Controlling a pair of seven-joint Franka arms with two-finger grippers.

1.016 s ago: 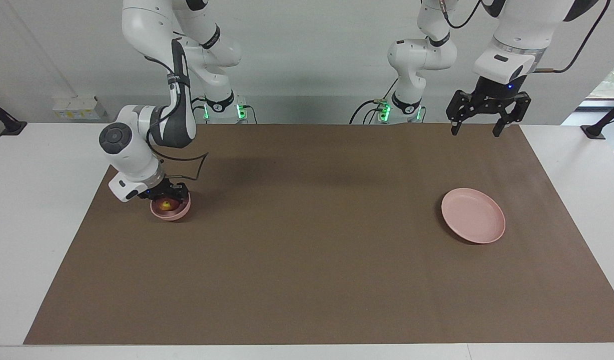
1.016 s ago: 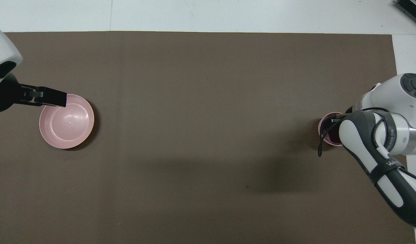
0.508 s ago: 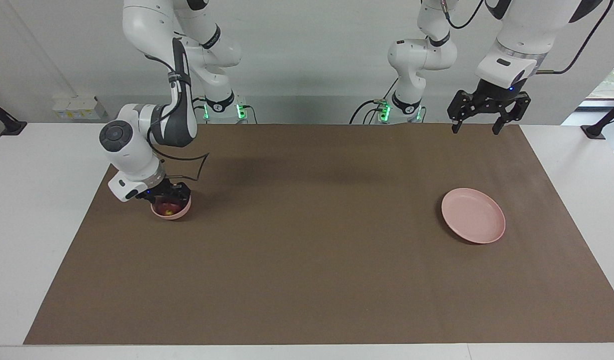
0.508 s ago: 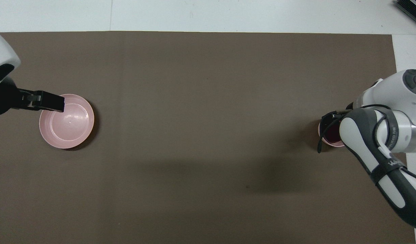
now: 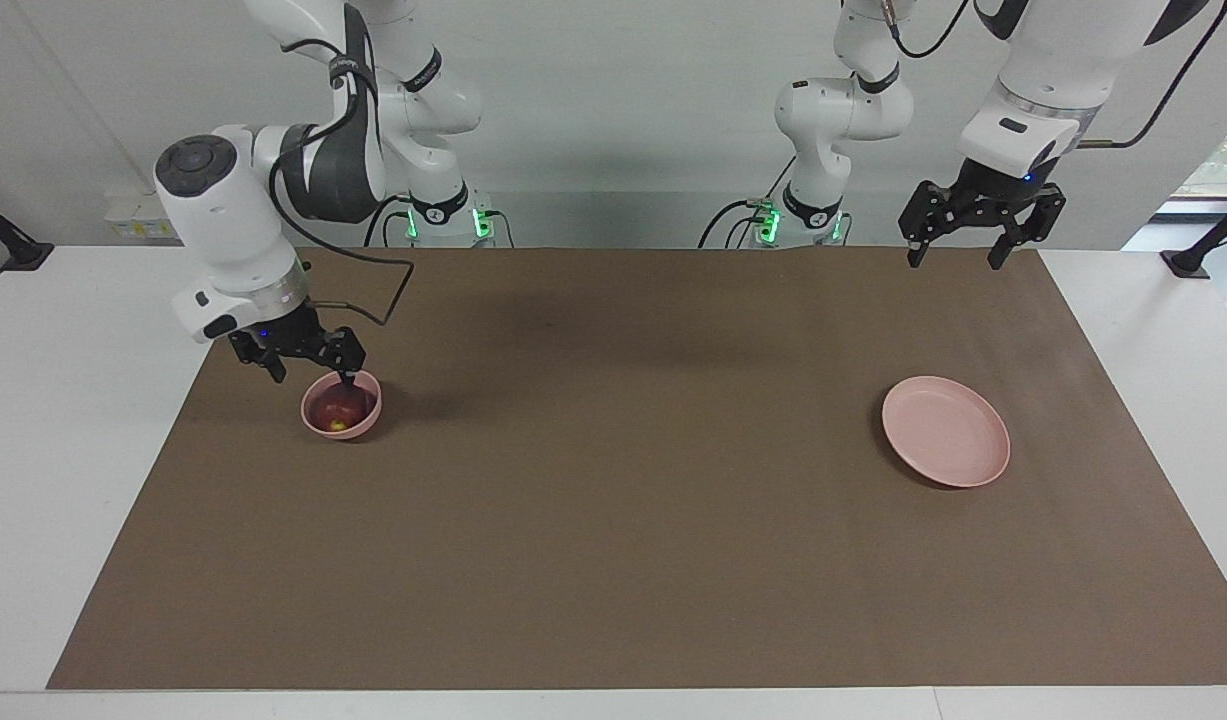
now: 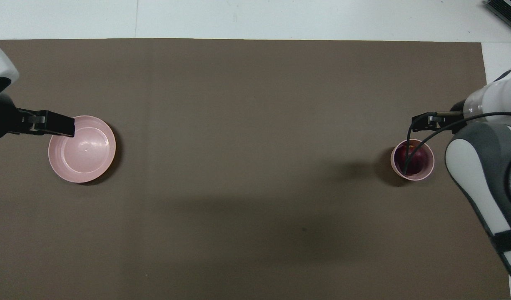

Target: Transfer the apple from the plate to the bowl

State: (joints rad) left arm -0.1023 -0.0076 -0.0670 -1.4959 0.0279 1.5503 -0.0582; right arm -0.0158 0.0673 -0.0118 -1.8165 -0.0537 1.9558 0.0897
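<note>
The dark red apple (image 5: 339, 408) (image 6: 417, 158) lies inside the small pink bowl (image 5: 371, 416) (image 6: 430, 166), toward the right arm's end of the table. My right gripper (image 5: 311, 373) hangs open well above the bowl and off to its side, holding nothing, both fingertips clear of the rim. The wide pink plate (image 5: 945, 431) (image 6: 81, 149) sits bare toward the left arm's end. My left gripper (image 5: 954, 262) waits open and high in the air, well above the plate and touching nothing.
A brown mat (image 5: 613, 500) covers most of the white table (image 5: 83, 330). A black cable (image 6: 406, 156) from the right arm hangs across the bowl in the overhead view. Nothing else stands on the mat between bowl and plate.
My right gripper opened and let go of the apple in the bowl, then rose clear of it. The left gripper barely shifted.
</note>
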